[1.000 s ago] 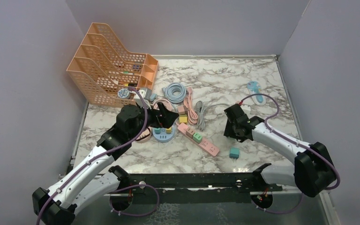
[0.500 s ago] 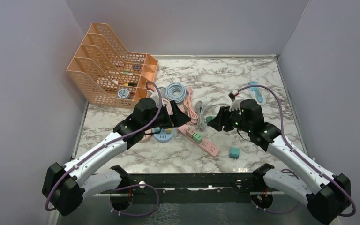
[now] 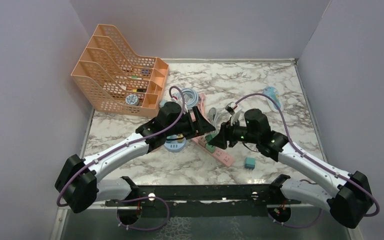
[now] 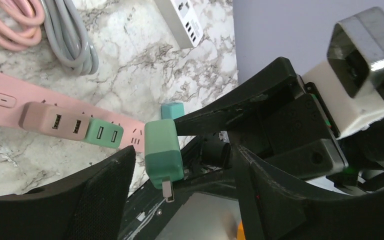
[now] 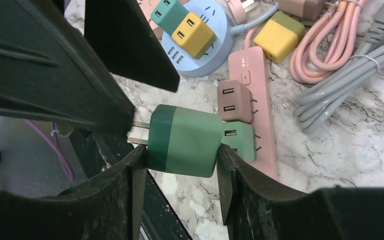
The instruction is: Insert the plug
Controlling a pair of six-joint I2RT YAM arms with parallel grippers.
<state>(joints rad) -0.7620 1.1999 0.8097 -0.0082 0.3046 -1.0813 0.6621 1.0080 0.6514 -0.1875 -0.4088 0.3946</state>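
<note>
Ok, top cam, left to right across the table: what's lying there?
orange file rack → round blue power strip → pink power strip → small teal adapter → light blue item

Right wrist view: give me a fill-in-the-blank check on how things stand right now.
The right gripper is clamped on a plug coloured ___.
The left gripper, close to that plug, has its jaws ___.
On the pink power strip, the USB adapter beside the mint adapter is ___.
On the round blue hub, the cube beside the teal cube is ___.
Missing words: green; open; brown; yellow.
</note>
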